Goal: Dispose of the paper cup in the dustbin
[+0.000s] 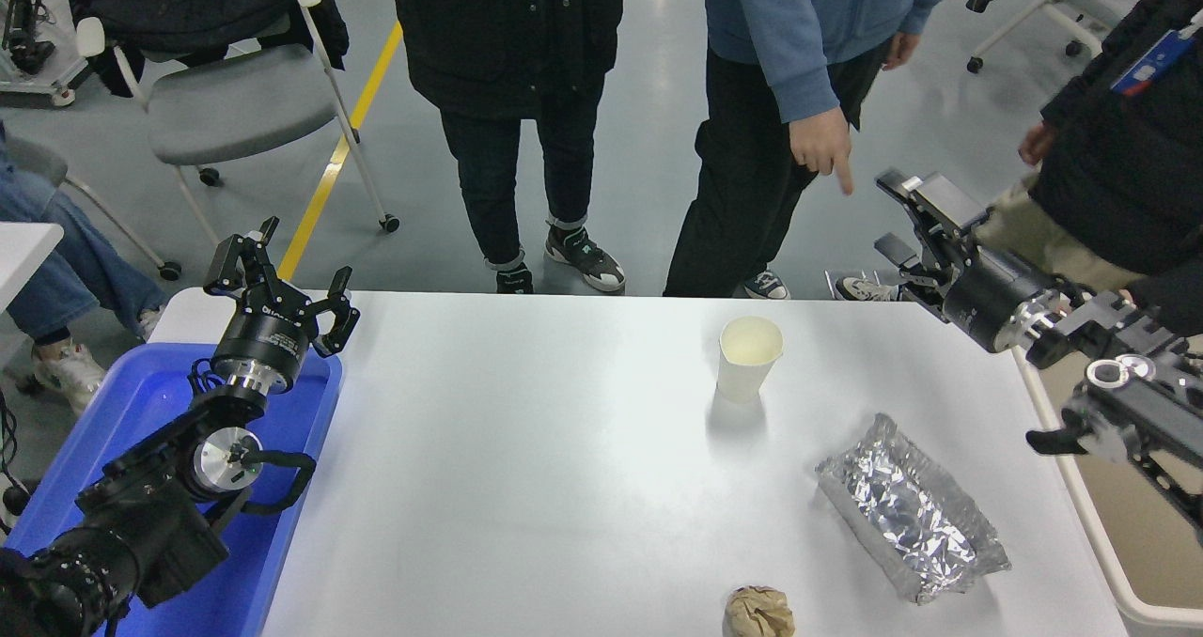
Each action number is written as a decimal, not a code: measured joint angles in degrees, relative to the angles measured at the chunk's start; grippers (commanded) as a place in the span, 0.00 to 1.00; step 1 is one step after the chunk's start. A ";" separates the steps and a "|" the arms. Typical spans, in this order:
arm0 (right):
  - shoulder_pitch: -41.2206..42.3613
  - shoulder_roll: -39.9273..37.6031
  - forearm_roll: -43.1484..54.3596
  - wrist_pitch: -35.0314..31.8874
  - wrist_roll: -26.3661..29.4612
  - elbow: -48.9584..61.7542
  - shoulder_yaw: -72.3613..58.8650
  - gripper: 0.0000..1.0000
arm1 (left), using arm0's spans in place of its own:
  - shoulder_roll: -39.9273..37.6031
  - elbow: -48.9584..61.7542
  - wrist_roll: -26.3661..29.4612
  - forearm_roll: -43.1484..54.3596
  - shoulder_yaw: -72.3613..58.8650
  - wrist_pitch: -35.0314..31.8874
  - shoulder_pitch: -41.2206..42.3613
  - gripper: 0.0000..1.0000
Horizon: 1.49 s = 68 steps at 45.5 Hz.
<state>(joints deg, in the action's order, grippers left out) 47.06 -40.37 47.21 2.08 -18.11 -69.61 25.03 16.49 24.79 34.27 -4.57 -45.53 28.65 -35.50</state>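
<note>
Two black grippers show, and neither one is holding anything. The right gripper (910, 228) is up in the air past the far right edge of the table (526, 487), with its fingers spread apart and nothing between them. It points left and away from the robot. I think it is raised like this so it can swing over to the cup without bumping anything.

The paper cup (749, 358) stands upright on the table, well to the left of the right gripper and lower down, a little closer to the robot. Nothing is touching it, so there is room on both sides for the fingers to go around it.

The dustbin (1090, 524) sits beside the table, below the right gripper and closer to the robot. Only its cream rim and a bit of its inside show. That is a short trip from the cup.

A silver foil packet (910, 520) and a brown paper ball (759, 612) lie nearer the robot than the cup, out of the way.

The left gripper (282, 275) rests far off to the left over a blue tray (282, 543), fingers open.

There is small white print on the left gripper's body, too tiny to read. A person's hand (820, 147) points down just left of the right gripper.
</note>
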 measured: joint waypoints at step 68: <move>24.03 38.18 -3.99 -1.54 8.15 41.94 -68.51 0.99 | -0.02 0.00 0.00 0.00 0.00 0.00 0.00 1.00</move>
<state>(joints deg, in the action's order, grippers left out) 71.09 -2.19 43.22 0.54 -9.96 -27.67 -43.48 16.46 24.79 34.27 -4.57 -45.53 28.65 -35.50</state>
